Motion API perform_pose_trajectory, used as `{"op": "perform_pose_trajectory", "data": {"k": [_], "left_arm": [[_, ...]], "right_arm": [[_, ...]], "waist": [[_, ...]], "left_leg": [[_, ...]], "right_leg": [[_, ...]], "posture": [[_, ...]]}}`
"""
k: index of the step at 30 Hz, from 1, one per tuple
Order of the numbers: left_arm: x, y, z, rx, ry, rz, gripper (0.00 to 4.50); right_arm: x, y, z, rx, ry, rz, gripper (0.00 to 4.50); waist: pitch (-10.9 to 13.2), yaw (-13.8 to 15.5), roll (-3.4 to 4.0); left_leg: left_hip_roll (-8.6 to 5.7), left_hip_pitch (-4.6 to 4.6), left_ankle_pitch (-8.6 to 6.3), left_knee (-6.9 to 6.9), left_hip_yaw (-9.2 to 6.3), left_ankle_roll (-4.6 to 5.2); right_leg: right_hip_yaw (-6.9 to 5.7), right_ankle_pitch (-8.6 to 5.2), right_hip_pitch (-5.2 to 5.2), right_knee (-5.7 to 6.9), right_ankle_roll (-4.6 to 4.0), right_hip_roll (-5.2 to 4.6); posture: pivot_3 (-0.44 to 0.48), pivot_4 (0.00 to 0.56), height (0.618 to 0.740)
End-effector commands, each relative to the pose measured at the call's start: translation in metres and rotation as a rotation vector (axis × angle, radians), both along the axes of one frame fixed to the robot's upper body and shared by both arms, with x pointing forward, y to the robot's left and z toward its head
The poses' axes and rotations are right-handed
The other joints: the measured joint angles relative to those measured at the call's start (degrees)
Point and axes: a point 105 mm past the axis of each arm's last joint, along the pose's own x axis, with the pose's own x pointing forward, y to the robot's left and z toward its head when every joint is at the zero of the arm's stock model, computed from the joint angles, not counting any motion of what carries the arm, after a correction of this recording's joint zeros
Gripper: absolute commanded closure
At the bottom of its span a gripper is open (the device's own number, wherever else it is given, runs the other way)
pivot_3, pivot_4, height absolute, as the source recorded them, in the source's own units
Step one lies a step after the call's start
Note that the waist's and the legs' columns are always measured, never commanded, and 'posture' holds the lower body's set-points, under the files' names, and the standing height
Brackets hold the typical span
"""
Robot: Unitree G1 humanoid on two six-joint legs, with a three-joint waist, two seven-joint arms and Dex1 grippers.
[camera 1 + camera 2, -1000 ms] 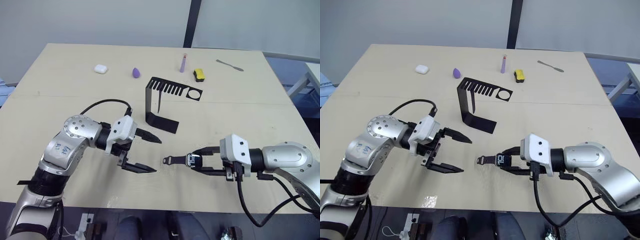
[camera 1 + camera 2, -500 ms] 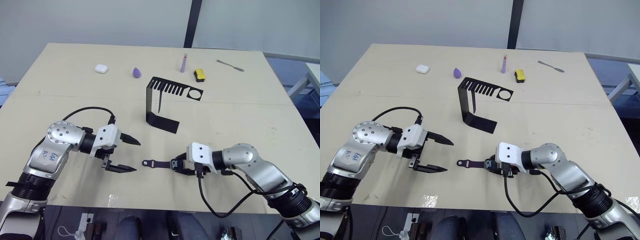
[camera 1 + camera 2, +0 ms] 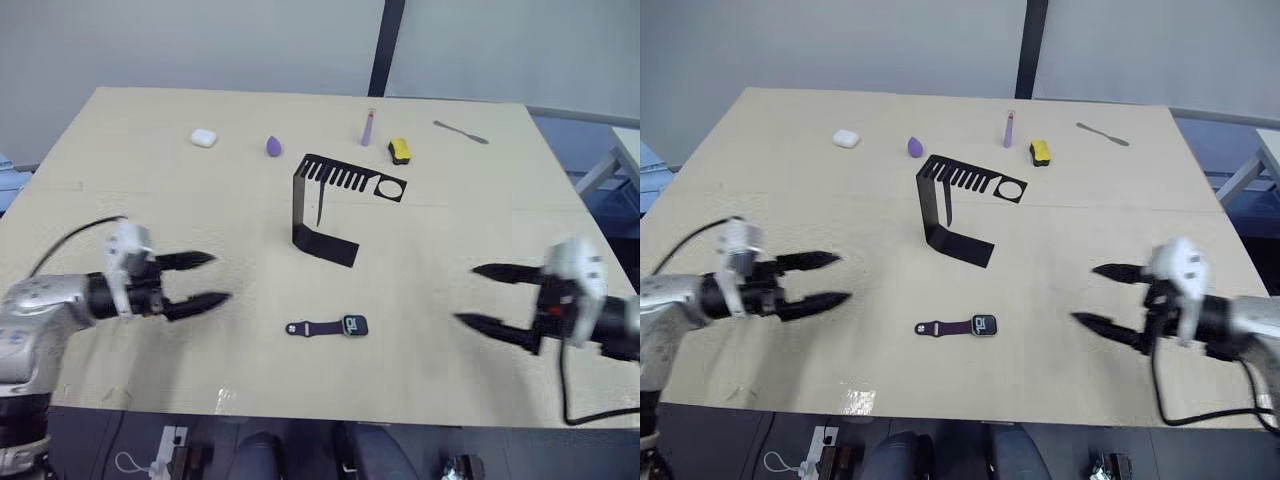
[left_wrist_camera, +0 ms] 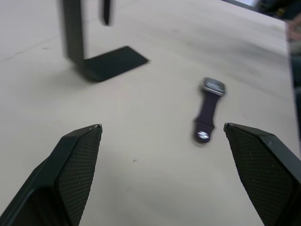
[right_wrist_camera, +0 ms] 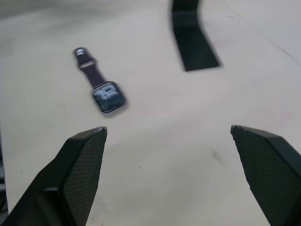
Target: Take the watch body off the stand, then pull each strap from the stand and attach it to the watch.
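The watch body [image 3: 355,324] lies flat on the desk [image 3: 150,200] in the lower centre of the left eye view, with one strap [image 3: 318,327] joined to its left side and stretched toward the left. The stand [image 3: 330,200] is seen above it, near the middle of the frame, and a second strap [image 3: 318,212] appears to hang from the stand's top arm, though this is judged from a thin dark strip only.

The left hand [image 3: 210,279] and the right hand [image 3: 485,297] are both spread wide and empty, well apart from the watch on either side.

The remaining strap is judged to be the step in hand. It is best pinched low, near its free end, and drawn out along its slot so that the stand is not tipped, while the watch is steadied by the other hand.

In the right wrist view the pale digits on the screen [image 5: 107,96] are shown; in the left wrist view the watch is seen at a slant from above, with the strap's rounded tip [image 4: 203,134] nearest.
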Motion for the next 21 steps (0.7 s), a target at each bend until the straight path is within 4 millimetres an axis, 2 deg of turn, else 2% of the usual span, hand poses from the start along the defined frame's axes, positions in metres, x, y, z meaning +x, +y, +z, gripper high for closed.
{"op": "perform_pose_trajectory", "data": {"k": [1, 3, 5, 7, 9, 12, 15, 20, 21], "left_arm": [[-0.001, 0.031, 0.019, -0.114, -0.059, 0.181, 0.00], [-0.002, 0.042, 0.023, -0.155, -0.077, 0.244, 0.00], [-0.004, 0.039, 0.023, -0.123, -0.088, 0.238, 0.00], [-0.005, 0.030, 0.024, -0.112, -0.095, 0.211, 0.00], [-0.007, 0.011, 0.026, -0.162, -0.086, 0.153, 0.00], [-0.013, -0.023, 0.028, -0.187, -0.098, 0.069, 0.00], [-0.013, -0.044, 0.035, -0.225, -0.135, 0.066, 0.00], [-0.017, -0.077, 0.028, -0.199, -0.191, 0.060, 0.00], [-0.017, -0.080, 0.027, -0.209, -0.197, 0.072, 0.00]], "right_arm": [[-0.015, -0.024, 0.017, 0.077, -0.037, -0.119, 0.03], [-0.021, -0.035, 0.017, 0.109, -0.029, -0.175, 0.03], [-0.024, -0.037, 0.017, 0.125, -0.026, -0.195, 0.03], [-0.025, -0.033, 0.015, 0.133, -0.025, -0.192, 0.03], [-0.023, -0.020, 0.013, 0.146, -0.027, -0.163, 0.03], [-0.014, 0.010, 0.013, 0.178, -0.047, -0.086, 0.03], [0.002, 0.038, 0.011, 0.204, -0.070, -0.040, 0.03], [0.052, 0.100, -0.005, 0.243, -0.097, -0.013, 0.03], [0.060, 0.110, -0.008, 0.251, -0.091, -0.010, 0.26]], "waist": [[0.0, -0.1, 0.00], [0.0, -0.1, 0.00], [0.0, -0.2, 0.00], [0.0, -0.2, 0.00], [0.0, -0.1, -0.01], [0.0, -0.2, -0.01], [0.0, -0.3, -0.01], [0.0, -0.8, -0.07], [0.0, -0.7, -0.05]], "left_leg": [[0.00, 0.04, 0.00, -0.02, 0.00, 0.00], [-0.01, 0.03, 0.00, -0.04, 0.00, -0.01], [-0.01, 0.01, 0.00, -0.06, 0.00, -0.04], [-0.01, 0.02, 0.01, -0.06, 0.01, -0.07], [-0.01, 0.02, 0.01, -0.06, 0.01, -0.07], [-0.01, 0.00, 0.06, -0.06, 0.01, -0.18], [-0.01, 0.01, 0.12, -0.05, 0.02, -0.30], [0.00, 0.03, 0.17, -0.07, 0.04, -0.47], [0.00, 0.03, 0.18, -0.07, 0.06, -0.49]], "right_leg": [[0.00, 0.00, 0.03, -0.01, 0.00, 0.00], [0.00, 0.00, 0.02, -0.03, 0.00, 0.00], [0.00, 0.00, 0.02, -0.06, 0.00, 0.01], [0.01, 0.00, 0.03, -0.07, 0.00, 0.00], [0.01, 0.00, 0.03, -0.07, 0.01, 0.01], [0.01, 0.01, 0.03, -0.07, 0.01, 0.01], [0.03, 0.01, 0.02, -0.05, 0.03, 0.03], [0.10, 0.02, -0.04, -0.04, 0.03, 0.14], [0.11, 0.02, -0.04, -0.02, 0.03, 0.14]], "posture": [[0.000, 0.150, 0.740], [0.000, 0.150, 0.740], [0.000, 0.150, 0.740], [0.000, 0.150, 0.740], [0.000, 0.150, 0.740], [0.000, 0.150, 0.740], [0.000, 0.150, 0.740], [0.000, 0.150, 0.740], [0.000, 0.150, 0.740]]}}
